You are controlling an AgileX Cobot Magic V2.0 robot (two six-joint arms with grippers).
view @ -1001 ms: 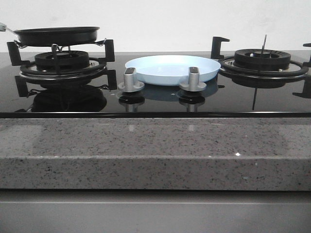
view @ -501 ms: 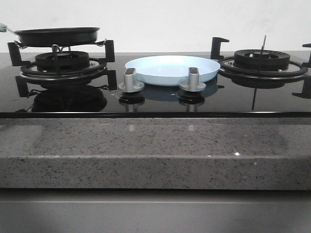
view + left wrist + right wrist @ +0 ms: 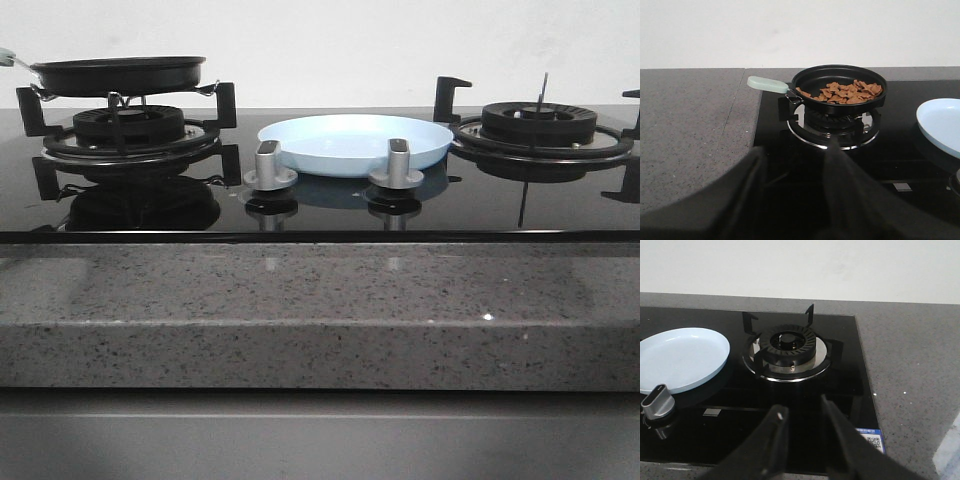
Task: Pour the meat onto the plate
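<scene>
Meat waiting in the pan, nothing picked up yet

The meat [image 3: 842, 92] is heaped in the black pan [image 3: 839, 85] ahead of the left gripper [image 3: 795, 172], whose fingers are spread; the plate [image 3: 680, 358] is empty, near the right gripper [image 3: 805, 425], also spread; next, the pan handle [image 3: 768, 84] must be grabbed

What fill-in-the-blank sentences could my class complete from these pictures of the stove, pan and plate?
1. The meat lies inside the black ____.
2. The plate sits between the two burners and is ____ of food.
3. The pan's handle is pale ____.
4. The right burner has ____ resting on it.

Missing words: pan; empty; green; nothing
</scene>
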